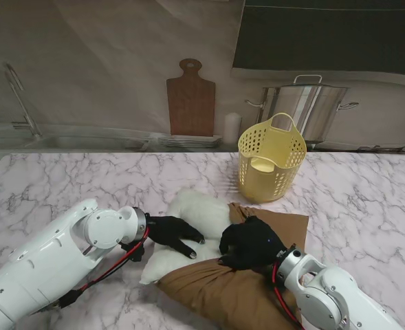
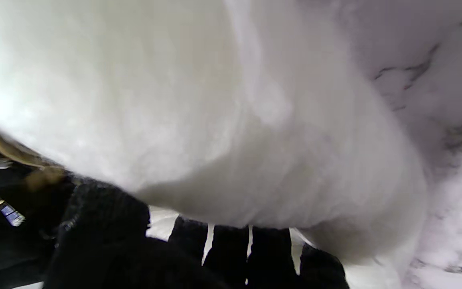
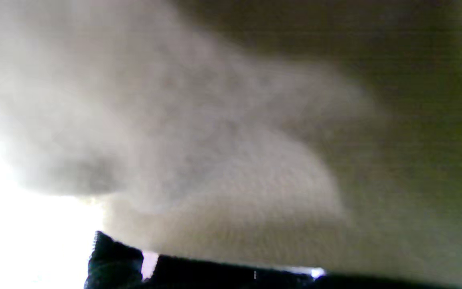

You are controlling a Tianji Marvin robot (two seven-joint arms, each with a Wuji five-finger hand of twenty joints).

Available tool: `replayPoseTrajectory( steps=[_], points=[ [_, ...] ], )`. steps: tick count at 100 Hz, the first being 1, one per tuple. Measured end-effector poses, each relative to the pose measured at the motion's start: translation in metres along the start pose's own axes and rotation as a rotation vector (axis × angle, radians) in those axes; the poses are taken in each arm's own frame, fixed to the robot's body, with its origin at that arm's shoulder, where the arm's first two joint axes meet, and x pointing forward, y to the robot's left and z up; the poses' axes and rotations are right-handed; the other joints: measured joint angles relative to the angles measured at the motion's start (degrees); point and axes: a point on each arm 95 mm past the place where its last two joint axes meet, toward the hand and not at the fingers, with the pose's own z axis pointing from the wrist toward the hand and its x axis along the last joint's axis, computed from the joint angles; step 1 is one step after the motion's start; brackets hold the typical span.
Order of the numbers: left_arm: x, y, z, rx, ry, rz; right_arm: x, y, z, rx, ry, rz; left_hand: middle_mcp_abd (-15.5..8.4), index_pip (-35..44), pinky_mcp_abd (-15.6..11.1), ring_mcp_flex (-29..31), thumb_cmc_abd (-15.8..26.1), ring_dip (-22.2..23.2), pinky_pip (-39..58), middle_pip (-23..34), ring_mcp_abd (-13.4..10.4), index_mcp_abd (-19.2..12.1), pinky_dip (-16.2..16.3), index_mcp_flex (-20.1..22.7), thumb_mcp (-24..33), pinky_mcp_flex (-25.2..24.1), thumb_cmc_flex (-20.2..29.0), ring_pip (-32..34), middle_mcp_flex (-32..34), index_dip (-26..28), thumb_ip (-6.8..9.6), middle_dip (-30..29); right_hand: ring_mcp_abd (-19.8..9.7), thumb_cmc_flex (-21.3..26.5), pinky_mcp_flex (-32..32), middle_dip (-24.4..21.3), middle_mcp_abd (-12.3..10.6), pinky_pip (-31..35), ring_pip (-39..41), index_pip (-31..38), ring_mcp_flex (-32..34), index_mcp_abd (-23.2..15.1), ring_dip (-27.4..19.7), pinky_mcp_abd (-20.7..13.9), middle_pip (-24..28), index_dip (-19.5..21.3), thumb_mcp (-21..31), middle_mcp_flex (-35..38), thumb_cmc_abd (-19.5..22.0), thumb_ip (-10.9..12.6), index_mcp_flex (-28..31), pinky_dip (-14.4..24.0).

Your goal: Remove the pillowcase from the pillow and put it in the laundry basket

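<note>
A white pillow sticks halfway out of a brown pillowcase in the middle of the marble table. My left hand, in a black glove, lies on the bare end of the pillow with its fingers nearly straight. In the left wrist view the pillow fills the picture above the black fingers. My right hand is bunched on the open edge of the pillowcase where it meets the pillow. The right wrist view shows the blurred cloth above my black fingers. The yellow laundry basket stands farther from me, to the right.
Behind the table stand a wooden cutting board, a white cylinder and a large steel pot. A faucet rises at the far left. Bare marble lies to the left of the pillow.
</note>
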Motion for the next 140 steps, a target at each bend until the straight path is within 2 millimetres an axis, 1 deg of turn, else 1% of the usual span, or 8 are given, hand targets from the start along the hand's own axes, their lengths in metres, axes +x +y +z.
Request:
replayPoseTrajectory(
  steps=[13, 26, 52, 84, 96, 105, 120, 140],
  points=[
    [0.001, -0.004, 0.002, -0.037, -0.043, 0.034, 0.003, 0.002, -0.006, -0.026, 0.058, 0.072, -2.13, 0.00, -2.15, 0.00, -0.15, 0.00, 0.00, 0.05, -2.35, -0.74, 0.26, -0.77, -0.03, 0.15, -0.03, 0.13, 0.00, -0.01, -0.09, 0.00, 4.77, -0.54, -0.12, 2.91, -1.90, -0.57, 0.18, 5.42, -0.22, -1.07, 0.00, 2.28, 2.79, 6.06, -0.42, 9.65, 3.17, -0.38, 11.24, -0.66],
    [0.000, -0.008, 0.001, -0.062, -0.067, 0.051, 0.004, 0.007, -0.012, 0.011, 0.112, 0.097, -3.74, 0.00, -3.64, -0.04, -0.15, -0.03, 0.00, 0.29, -4.15, -0.98, 0.39, -1.28, -0.04, 0.17, 0.15, 0.13, -0.34, -0.70, -0.09, 0.00, 5.84, -2.41, 0.97, 5.65, -2.10, -0.57, 0.66, 8.77, 3.89, -1.00, 0.85, 2.94, 6.22, 11.63, -0.97, 18.21, 3.83, 0.10, 20.36, -0.71],
    [-0.001, -0.010, -0.001, -0.089, -0.096, 0.086, -0.004, 0.020, -0.027, 0.069, -0.037, -0.056, -6.73, -1.71, -6.40, -0.67, 0.24, -0.56, 0.00, 0.30, -8.35, -1.02, 0.40, -3.51, -0.04, 0.17, 1.02, -0.60, -1.68, -2.22, -0.09, 0.00, 3.73, -4.73, 3.10, 9.41, -3.00, -0.35, 2.69, 9.65, 5.96, -0.34, 2.99, 1.24, 9.54, 13.91, -5.54, 22.05, 6.33, 0.11, 21.33, -0.76],
    [-0.002, -0.010, -0.008, -0.107, -0.114, 0.120, -0.016, 0.017, -0.041, 0.129, -0.249, -0.199, -7.20, -3.64, -8.86, -1.80, 1.91, -1.98, -2.19, -0.15, -9.83, -0.79, 0.40, -4.20, 0.05, -0.41, 1.02, -2.25, -2.93, -4.96, -0.09, -0.95, 1.51, -7.16, 7.29, 9.83, -4.14, 2.20, 5.73, -9.04, 6.60, 0.02, 6.24, -10.18, 8.09, 13.05, -9.96, 15.65, 9.44, 0.11, -2.90, -0.08],
    [-0.001, -0.008, -0.015, -0.105, -0.116, 0.146, -0.019, 0.016, -0.038, 0.192, -0.297, -0.228, -7.19, -4.40, -8.87, -2.33, 2.73, -2.50, -3.07, -0.43, -10.67, -0.50, 0.40, -4.79, 0.08, -0.43, 0.90, -3.17, -3.48, -5.25, -0.09, -1.36, -1.90, -9.96, 8.37, 2.46, -5.15, 3.23, 5.98, -21.06, 6.76, 1.12, 6.41, -13.45, 1.99, 5.13, -11.19, 9.21, 11.91, 0.11, -12.17, -0.03],
    [-0.002, -0.004, -0.019, -0.105, -0.111, 0.154, -0.021, 0.017, -0.035, 0.254, -0.329, -0.271, -6.77, -5.06, -8.87, -3.04, 4.75, -3.30, -7.17, -1.36, -10.90, 0.16, 0.40, -6.10, 0.17, -0.51, 0.89, -4.63, -4.41, -5.45, -0.05, -1.96, -8.08, -13.56, 8.66, -4.17, -4.50, 3.33, 5.60, -26.00, 6.77, 1.11, 5.65, -20.95, -2.81, 0.23, -12.55, 1.21, 13.56, 0.09, -17.46, -0.03],
    [-0.003, 0.000, -0.025, -0.097, -0.115, 0.165, -0.024, 0.019, -0.029, 0.264, -0.379, -0.290, -6.74, -5.71, -8.87, -3.20, 5.37, -3.64, -7.52, -2.33, -11.75, 0.34, 0.40, -6.58, 0.26, -0.62, 0.84, -5.86, -4.77, -6.09, 0.03, -2.24, -10.18, -14.91, 8.68, -8.06, -4.53, 3.33, 4.11, -30.98, 5.72, 3.03, 5.12, -23.82, -4.15, -3.29, -13.93, -6.18, 15.31, 0.08, -24.53, -0.03],
    [-0.002, 0.005, -0.031, -0.093, -0.107, 0.179, -0.031, 0.016, -0.025, 0.258, -0.485, -0.346, -6.72, -6.10, -8.28, -3.78, 6.97, -4.26, -7.87, -3.26, -12.13, 0.73, 0.40, -7.21, 0.86, -0.95, 0.73, -6.57, -4.88, -6.87, 0.13, -3.68, -19.98, -17.15, 8.65, -11.28, -14.94, 3.00, 3.96, -35.24, 3.58, 3.01, 4.35, -34.65, -8.55, -4.80, -18.36, -9.13, 16.31, -1.57, -29.22, -0.03]
  ],
)
